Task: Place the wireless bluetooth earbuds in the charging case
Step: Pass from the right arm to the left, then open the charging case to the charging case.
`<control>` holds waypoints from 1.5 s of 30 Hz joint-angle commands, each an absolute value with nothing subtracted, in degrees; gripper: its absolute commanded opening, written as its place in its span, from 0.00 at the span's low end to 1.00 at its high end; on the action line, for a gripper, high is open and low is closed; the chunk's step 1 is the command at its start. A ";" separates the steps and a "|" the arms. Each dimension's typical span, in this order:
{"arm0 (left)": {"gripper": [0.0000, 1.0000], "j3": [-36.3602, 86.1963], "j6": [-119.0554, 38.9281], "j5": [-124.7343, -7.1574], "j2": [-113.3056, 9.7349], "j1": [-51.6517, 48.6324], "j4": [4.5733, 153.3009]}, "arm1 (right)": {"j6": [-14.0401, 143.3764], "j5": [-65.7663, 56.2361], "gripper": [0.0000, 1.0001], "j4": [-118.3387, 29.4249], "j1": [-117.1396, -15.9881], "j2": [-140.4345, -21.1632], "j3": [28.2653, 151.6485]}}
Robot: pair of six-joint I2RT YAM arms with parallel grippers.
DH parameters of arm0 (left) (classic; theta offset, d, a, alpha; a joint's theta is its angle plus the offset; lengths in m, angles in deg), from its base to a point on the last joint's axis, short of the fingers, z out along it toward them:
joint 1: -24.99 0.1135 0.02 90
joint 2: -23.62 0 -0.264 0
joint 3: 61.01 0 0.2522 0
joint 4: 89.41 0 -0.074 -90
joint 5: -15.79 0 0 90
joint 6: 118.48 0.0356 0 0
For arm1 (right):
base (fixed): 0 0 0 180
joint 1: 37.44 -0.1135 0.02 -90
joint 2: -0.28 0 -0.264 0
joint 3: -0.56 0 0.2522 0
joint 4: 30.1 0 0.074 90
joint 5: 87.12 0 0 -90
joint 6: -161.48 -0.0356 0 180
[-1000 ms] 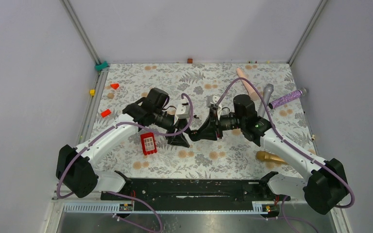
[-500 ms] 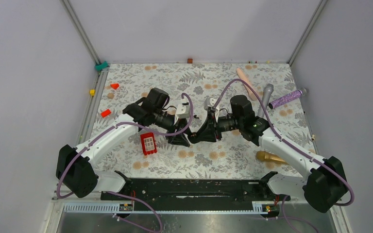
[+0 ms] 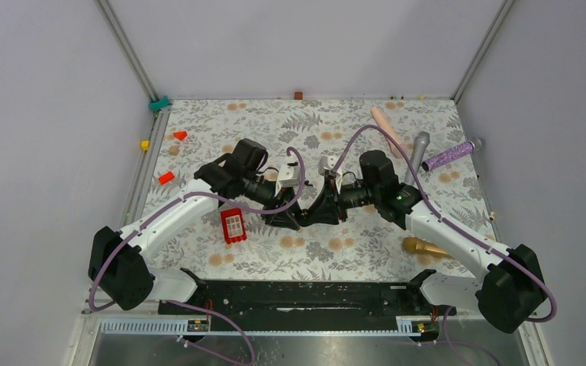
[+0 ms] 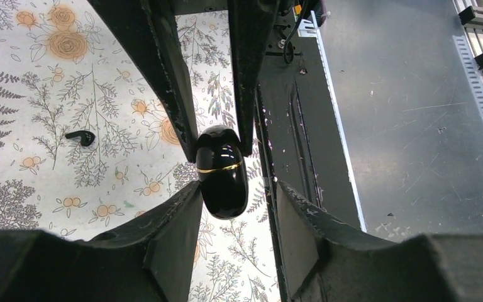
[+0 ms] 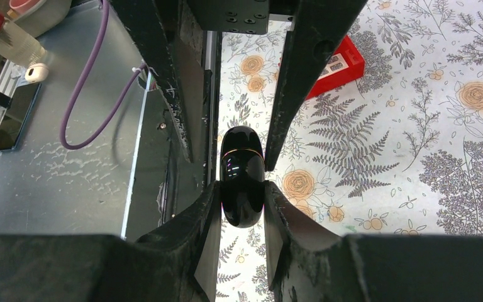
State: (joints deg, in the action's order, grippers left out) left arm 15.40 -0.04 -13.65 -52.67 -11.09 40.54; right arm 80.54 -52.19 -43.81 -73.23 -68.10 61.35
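The right gripper (image 5: pixel 242 204) pinches a glossy black case (image 5: pixel 242 170); the left gripper (image 5: pixel 234 154) flanks its far end; a red block (image 5: pixel 336 66) lies beyond.

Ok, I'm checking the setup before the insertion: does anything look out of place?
One earbud lies loose on the floral cloth, and the charging case, clamped in the right hand, looks shut along its gold seam, so nothing could go in yet. The left hand brackets it, not gripping.

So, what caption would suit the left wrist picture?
Right fingers hold a closed black case while left fingers flank it; one earbud lies on the table.
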 commanded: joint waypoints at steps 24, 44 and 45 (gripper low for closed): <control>0.00 17.70 0.04 -15.17 -52.99 -12.08 42.47 | 88.00 -46.82 0.54 -49.64 -74.62 -66.56 65.28; 0.00 17.17 0.51 -14.86 -51.76 -12.07 42.39 | 91.80 -33.07 0.67 -49.20 -73.99 -63.92 65.21; 0.00 17.22 0.47 -14.86 -51.79 -12.10 42.46 | 91.57 -31.54 0.67 -48.43 -73.98 -63.85 65.09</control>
State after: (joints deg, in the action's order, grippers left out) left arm 15.77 -0.21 -17.54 -54.20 -11.65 40.96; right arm 90.40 -39.36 -52.13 -74.19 -65.12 63.25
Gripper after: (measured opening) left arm 0.293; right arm 0.670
